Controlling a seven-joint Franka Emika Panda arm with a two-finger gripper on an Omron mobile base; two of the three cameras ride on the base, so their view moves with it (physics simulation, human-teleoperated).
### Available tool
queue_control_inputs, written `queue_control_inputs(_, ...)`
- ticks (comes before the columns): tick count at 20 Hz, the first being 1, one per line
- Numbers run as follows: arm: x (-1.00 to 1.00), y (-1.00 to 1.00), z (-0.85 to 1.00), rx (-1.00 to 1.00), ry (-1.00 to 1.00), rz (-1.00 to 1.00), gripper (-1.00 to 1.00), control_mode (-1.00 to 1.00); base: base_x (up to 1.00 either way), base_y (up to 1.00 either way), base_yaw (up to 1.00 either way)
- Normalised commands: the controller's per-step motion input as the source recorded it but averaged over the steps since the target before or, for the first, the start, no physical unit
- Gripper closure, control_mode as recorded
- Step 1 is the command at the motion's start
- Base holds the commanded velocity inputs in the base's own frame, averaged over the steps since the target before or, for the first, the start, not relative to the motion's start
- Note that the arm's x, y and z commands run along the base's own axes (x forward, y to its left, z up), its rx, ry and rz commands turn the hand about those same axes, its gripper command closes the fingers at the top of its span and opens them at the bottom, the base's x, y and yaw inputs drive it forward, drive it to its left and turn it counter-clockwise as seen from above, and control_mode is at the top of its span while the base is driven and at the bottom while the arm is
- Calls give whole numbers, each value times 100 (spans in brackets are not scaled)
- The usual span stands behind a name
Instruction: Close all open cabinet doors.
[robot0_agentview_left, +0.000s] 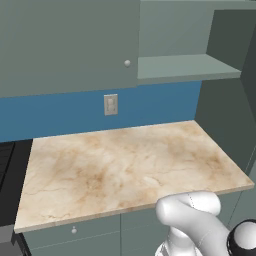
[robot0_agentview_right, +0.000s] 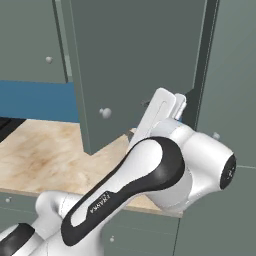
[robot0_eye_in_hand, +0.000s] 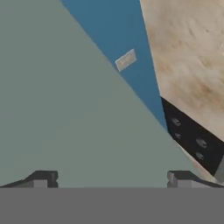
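The open grey-green flat cabinet door (robot0_agentview_right: 135, 65) stands swung out over the marbled beige surface (robot0_agentview_left: 125, 165), its broad face (robot0_eye_in_hand: 65, 109) directly ahead of the wide-spread, empty jaws (robot0_eye_in_hand: 109, 177), long axis vertical, beside the shut grey-green neighbouring door (robot0_agentview_left: 65, 45).

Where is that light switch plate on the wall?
The switch plate sits on the blue wall in the left base view, just above the counter and below the closed cabinet door.
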Motion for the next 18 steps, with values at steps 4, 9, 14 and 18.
queue_control_inputs(4,6,34,4,0,-21,0,-100,-100,0,0,0)
queue_control_inputs(9,11,35,0,-2,-12,0,-100,-100,0,0,0)
queue_control_inputs(14,19,38,0,-2,-3,0,-100,-100,0,0,0)
queue_control_inputs(18,28,44,2,-3,0,0,-100,-100,0,0,0)
